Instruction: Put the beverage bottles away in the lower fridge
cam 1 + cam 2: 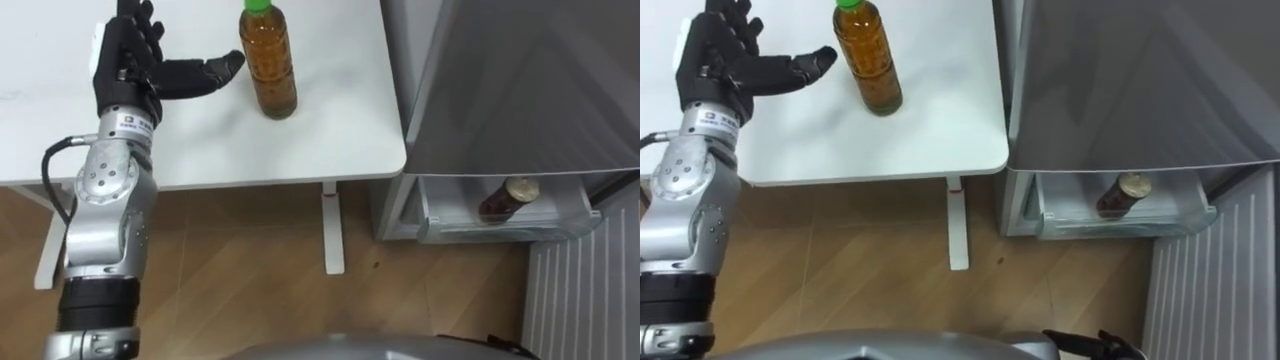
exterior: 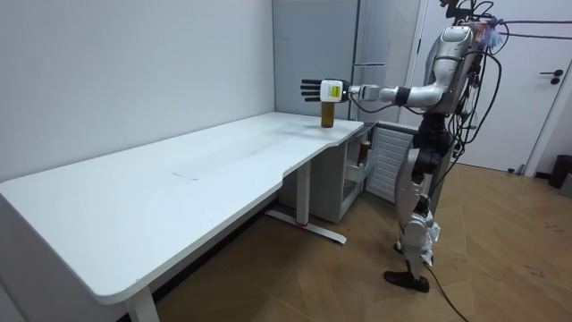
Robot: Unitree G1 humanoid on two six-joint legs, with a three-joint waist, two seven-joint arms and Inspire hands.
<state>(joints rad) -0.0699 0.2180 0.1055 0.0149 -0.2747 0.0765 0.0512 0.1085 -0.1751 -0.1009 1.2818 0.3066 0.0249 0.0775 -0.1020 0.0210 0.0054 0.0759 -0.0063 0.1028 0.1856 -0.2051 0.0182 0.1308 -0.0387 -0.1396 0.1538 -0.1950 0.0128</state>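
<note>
Left eye view, left hand (image 1: 124,62) spread beside tea bottle (image 1: 270,70), second bottle (image 1: 505,198) partly hidden in fridge (image 1: 520,80)

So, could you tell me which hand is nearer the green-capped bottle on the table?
Left. The left hand, fingers open, is just left of the bottle on the table, thumb pointing at it; contact unclear.

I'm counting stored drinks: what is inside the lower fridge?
One dark bottle with a pale cap stands near the front of the lower fridge. Anything farther back is hidden under the upper fridge.
</note>
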